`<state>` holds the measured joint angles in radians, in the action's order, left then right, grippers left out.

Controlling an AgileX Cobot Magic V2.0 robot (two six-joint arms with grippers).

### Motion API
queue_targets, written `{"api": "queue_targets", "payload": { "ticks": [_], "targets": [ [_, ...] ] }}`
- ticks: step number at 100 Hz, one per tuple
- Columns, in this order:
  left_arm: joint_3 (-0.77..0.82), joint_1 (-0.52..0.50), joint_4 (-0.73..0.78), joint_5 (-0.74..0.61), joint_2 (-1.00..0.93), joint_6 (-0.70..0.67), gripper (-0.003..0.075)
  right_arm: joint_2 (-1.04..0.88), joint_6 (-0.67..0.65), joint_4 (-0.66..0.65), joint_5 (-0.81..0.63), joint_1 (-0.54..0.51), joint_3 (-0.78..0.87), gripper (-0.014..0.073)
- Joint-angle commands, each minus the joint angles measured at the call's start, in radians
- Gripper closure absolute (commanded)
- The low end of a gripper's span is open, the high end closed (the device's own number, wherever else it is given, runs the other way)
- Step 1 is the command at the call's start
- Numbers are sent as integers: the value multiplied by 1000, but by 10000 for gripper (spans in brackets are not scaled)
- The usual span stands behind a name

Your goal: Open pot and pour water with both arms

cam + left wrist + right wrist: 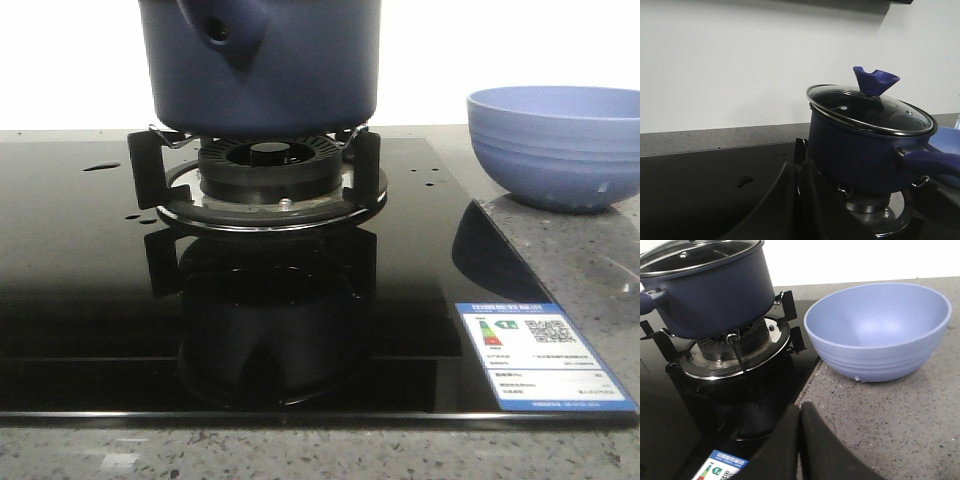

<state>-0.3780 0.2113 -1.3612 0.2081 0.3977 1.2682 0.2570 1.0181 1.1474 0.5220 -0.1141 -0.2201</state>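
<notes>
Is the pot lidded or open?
Lidded: a glass lid with a blue knob sits flat on the pot.

Front view: pot (262, 65) cut off by top edge; rim, lid out of frame. Bowl (556, 147) clipped at right edge. Label (535, 358) at hob's near right corner: small print unreadable. Both arms out of frame.

Left wrist view: pot handle (930, 161) runs off right edge. Left gripper (799, 210) dark, blurred; fingers pressed together, tips in view.

Right wrist view: lid (697, 254) cropped by top edge, knob unseen. Pot contents not discernible through glass. Right gripper (800, 447) fingers together, tips in view.
</notes>
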Motion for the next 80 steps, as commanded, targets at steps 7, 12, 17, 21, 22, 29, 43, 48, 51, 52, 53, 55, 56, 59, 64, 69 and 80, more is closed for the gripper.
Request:
{"api": "queue_targets", "payload": {
  "ticks": [7,12,17,21,22,29,43,48,51,52,53,55,56,59,64,69,80],
  "targets": [
    [-28,10,-28,-7,4,-8,739,4,13,40,-23,0,-23,639],
    [-28,10,-28,-7,4,-8,739,4,13,40,-23,0,-23,639],
    [-28,10,-28,-7,4,-8,739,4,13,40,-23,0,-23,639],
    [-28,10,-28,-7,4,-8,739,4,13,40,-23,0,-23,639],
    [-28,10,-28,-7,4,-8,739,4,13,40,-23,0,-23,639],
    [-28,10,-28,-7,4,-8,739,4,13,40,-23,0,-23,639],
    [-28,10,84,-3,4,-40,739,4,13,40,-23,0,-23,639],
    [-28,10,225,-19,4,-176,739,4,13,40,-23,0,-23,639],
    [-28,10,333,-41,4,-339,739,4,13,40,-23,0,-23,639],
    [-28,10,364,-53,4,-376,739,4,13,40,-23,0,-23,639],
    [-26,10,428,-60,4,-454,739,4,13,40,-23,0,-23,639],
    [-26,10,534,-77,4,-536,739,4,13,40,-23,0,-23,639],
    [-25,10,572,-83,4,-619,739,4,13,40,-23,0,-23,639],
    [-21,10,726,-116,4,-784,739,4,13,40,-23,0,-23,639],
    [-5,10,1016,-163,4,-1041,739,4,13,40,-23,0,-23,639],
    [19,10,1194,-208,-2,-1221,739,4,13,40,-23,0,-23,639],
    [86,10,1242,-235,-56,-1283,739,4,13,40,-23,0,-23,639]
  ]
}}
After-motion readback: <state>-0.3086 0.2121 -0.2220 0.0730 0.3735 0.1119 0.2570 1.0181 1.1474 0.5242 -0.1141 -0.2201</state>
